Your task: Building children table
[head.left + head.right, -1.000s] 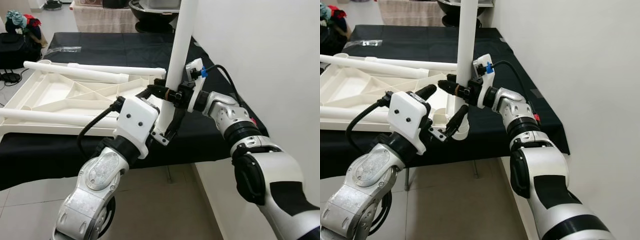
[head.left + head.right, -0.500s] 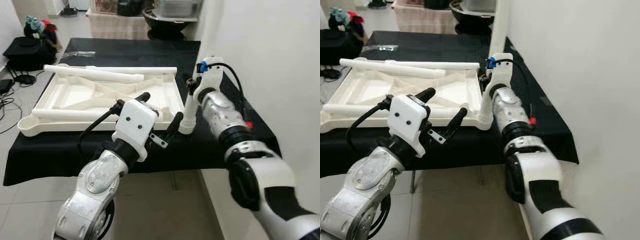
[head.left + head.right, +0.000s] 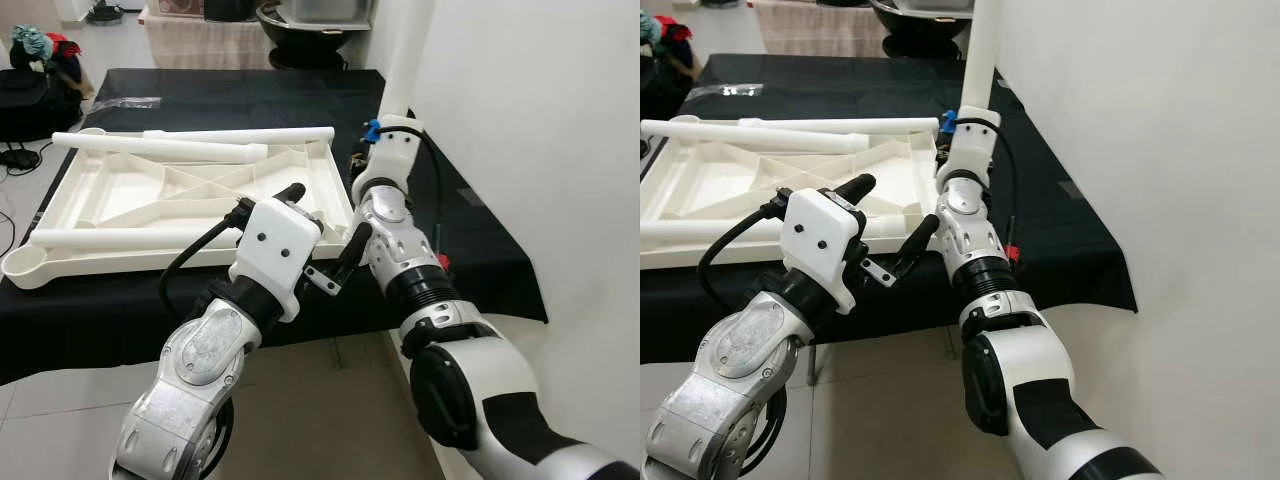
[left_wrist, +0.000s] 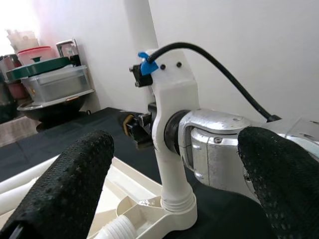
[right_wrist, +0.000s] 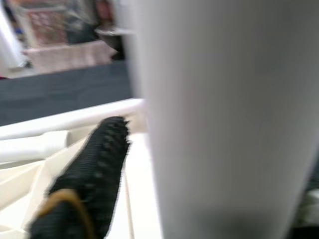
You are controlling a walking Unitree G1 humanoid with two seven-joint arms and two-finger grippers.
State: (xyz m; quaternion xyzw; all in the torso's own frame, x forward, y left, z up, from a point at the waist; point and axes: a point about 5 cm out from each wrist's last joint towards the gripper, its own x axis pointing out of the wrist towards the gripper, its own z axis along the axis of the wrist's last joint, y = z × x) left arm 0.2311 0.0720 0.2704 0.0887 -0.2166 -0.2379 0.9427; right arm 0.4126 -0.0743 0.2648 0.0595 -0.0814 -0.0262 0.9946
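A white children's tabletop [image 3: 110, 195] lies upside down on a black-covered table [image 3: 470, 250]. One white leg [image 3: 405, 55] stands upright in the tabletop's near right corner socket [image 4: 172, 209]. My right gripper [image 3: 368, 165] is open around this leg a little above the socket; one finger [image 5: 89, 169] stands clear of the leg [image 5: 219, 114]. My left gripper [image 3: 322, 228] hovers open just in front of that corner, its fingers [image 4: 65, 199] apart and holding nothing. Three loose legs lie on the tabletop, two at the back [image 3: 160, 148] and one along the front [image 3: 130, 238].
A white wall [image 3: 540, 120] runs close along the table's right side. A black bag [image 3: 35, 100] sits on the floor at the far left. A dark basin and containers [image 3: 300, 15] stand behind the table. Tiled floor [image 3: 330, 420] lies below my arms.
The upright leg was already in the tabletop's near right corner. The left gripper, earlier around the leg's lower end, now stands apart from it.
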